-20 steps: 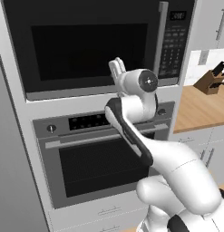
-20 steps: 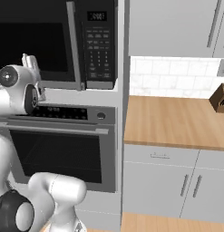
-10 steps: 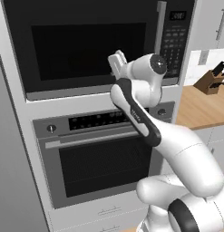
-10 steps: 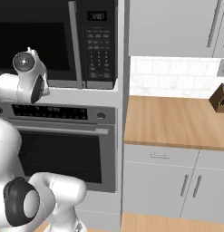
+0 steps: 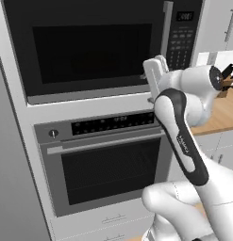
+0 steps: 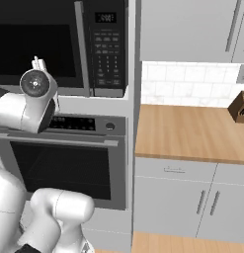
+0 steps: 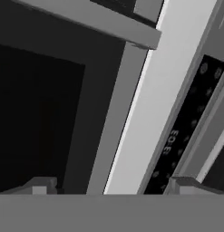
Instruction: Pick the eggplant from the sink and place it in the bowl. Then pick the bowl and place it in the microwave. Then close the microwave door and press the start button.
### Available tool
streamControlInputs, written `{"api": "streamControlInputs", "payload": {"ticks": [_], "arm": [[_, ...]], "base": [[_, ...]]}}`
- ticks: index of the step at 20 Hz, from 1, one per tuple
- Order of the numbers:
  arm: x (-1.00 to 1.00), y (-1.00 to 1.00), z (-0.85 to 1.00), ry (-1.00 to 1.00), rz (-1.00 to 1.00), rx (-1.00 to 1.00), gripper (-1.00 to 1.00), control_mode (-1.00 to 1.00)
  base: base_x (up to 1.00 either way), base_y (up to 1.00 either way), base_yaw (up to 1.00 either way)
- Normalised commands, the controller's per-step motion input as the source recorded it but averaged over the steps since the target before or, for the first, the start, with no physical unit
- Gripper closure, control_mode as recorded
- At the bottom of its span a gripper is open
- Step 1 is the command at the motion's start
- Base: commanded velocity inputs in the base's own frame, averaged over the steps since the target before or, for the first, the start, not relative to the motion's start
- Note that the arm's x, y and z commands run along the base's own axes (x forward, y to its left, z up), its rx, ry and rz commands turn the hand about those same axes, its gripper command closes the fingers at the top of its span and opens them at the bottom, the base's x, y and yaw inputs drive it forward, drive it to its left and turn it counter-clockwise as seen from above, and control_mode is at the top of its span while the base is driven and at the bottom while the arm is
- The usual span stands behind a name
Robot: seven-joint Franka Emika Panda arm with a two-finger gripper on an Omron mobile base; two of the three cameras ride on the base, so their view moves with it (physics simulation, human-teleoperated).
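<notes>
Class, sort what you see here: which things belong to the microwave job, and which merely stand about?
Job:
microwave
microwave door, shut
keypad panel
hand

Standing about:
oven
knife block
wooden counter

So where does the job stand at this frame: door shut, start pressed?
The microwave door looks shut, flush with the keypad panel; the dark glass hides whether the bowl is inside. In hand: the gripper is raised by the door's lower right corner, below the keypad, with its fingertips spread apart. Left: pressing start; nothing shows that done.
</notes>
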Motion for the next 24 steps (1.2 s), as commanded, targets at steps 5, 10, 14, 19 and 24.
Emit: {"api": "streamControlInputs", "payload": {"ticks": [5,10,14,19,24], "arm": [[-0.64,-0.96,0.24,0.17,0.00,0.14,-1.00,-1.00],[-0.32,-0.90,0.00,0.09,0.00,0.14,-1.00,-1.00],[-0.04,-0.32,0.00,0.00,0.00,0.10,-1.00,-1.00],[0.15,0.07,0.00,-0.02,0.00,0.06,-1.00,-1.00],[0.17,-0.01,-0.06,0.00,0.00,0.03,-1.00,-1.00]], "base": [[0.00,0.00,0.00],[0.00,0.00,0.00],[0.00,0.00,0.00],[0.00,0.00,0.00],[0.00,0.00,0.00]]}}
